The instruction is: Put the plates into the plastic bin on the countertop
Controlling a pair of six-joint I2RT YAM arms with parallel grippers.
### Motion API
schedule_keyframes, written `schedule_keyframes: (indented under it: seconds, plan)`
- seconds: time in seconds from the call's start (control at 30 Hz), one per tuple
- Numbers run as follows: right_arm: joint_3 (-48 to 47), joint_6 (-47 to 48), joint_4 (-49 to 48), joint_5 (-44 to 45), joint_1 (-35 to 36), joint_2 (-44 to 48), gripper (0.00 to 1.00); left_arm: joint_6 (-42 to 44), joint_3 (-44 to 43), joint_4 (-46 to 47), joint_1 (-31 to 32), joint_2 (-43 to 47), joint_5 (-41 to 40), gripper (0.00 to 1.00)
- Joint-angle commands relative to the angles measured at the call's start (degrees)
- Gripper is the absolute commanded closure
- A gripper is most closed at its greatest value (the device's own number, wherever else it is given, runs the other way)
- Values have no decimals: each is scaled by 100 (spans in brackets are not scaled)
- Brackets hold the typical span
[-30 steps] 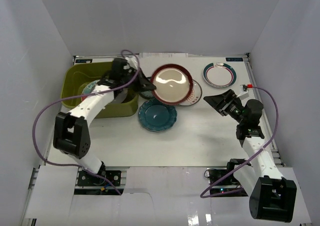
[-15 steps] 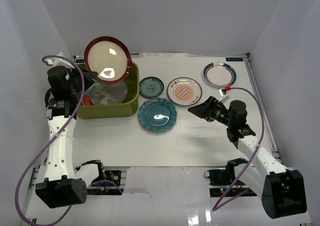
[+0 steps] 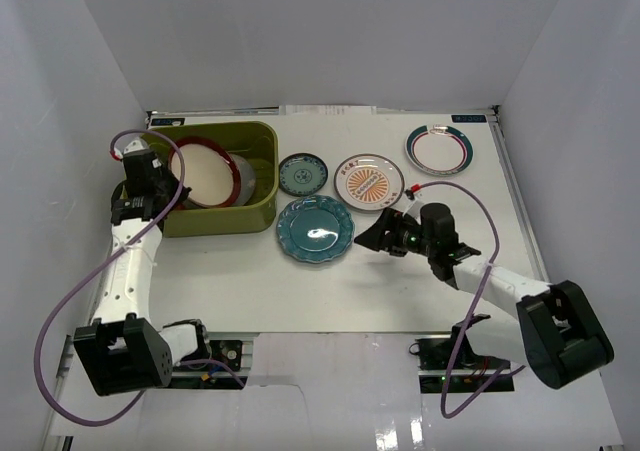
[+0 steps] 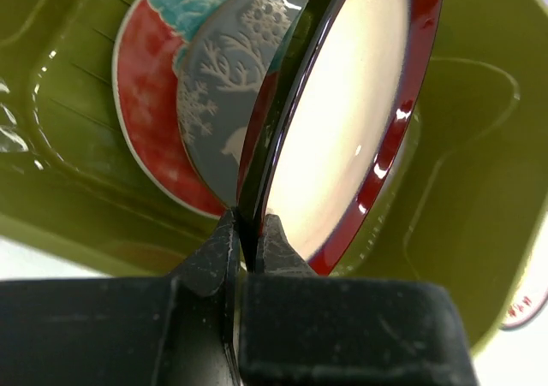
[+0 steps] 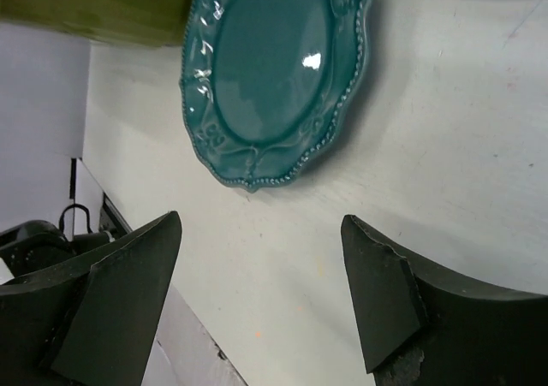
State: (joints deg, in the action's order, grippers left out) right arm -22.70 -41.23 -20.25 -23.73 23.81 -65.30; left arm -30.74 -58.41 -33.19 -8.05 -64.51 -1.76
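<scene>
Three plates are in the plastic bin [image 3: 262,209], and four lie flat on the table [image 3: 330,291] to its right. Your left pincer [image 4: 247,232] is pinching the upper rim of the dark-red-rimmed plate [image 4: 342,138], which stands on edge, tilted, inside the bin. Behind it lean the grey patterned plate [image 4: 218,103] and, further back, the red plate with teal flowers [image 4: 141,103]. You cannot tell whether the held plate touches the grey one. Your right pincer [image 5: 259,232] is spread wide with nothing in it, low over bare table just beside the plain teal plate [image 5: 274,69], not touching it. The small teal plate [image 3: 302,174], orange sunburst plate [image 3: 369,182] and white plate with teal-red rim [image 3: 438,149] sit along the far side, apart from each other.
</scene>
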Motion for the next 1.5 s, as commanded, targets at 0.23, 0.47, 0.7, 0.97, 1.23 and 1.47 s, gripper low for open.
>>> schedule_keyframes:
  seconds: [0.23,0.47,0.7,0.97,1.23,1.47]
  plan:
    - [-358,-95,-831,799,730,-1318,18,95,-118,1288,6,-790,-333,98]
    - [-446,-561,-1595,1028,730,-2328,42,121,-170,1289,6,-1344,-457,63]
    - [-657,-860,-1851,1257,730,-2856,43,244,-214,1113,6,-1740,-474,24]
    - [-570,-1641,-2684,1186,721,-3603,50,192,-92,1025,6,-1233,-501,5]
    - [133,-2477,-4082,966,713,-3711,92,-107,-109,1122,41,148,1067,3]
    - [1127,-2469,-3812,695,555,-1340,92,-582,181,1051,357,852,3926,5]
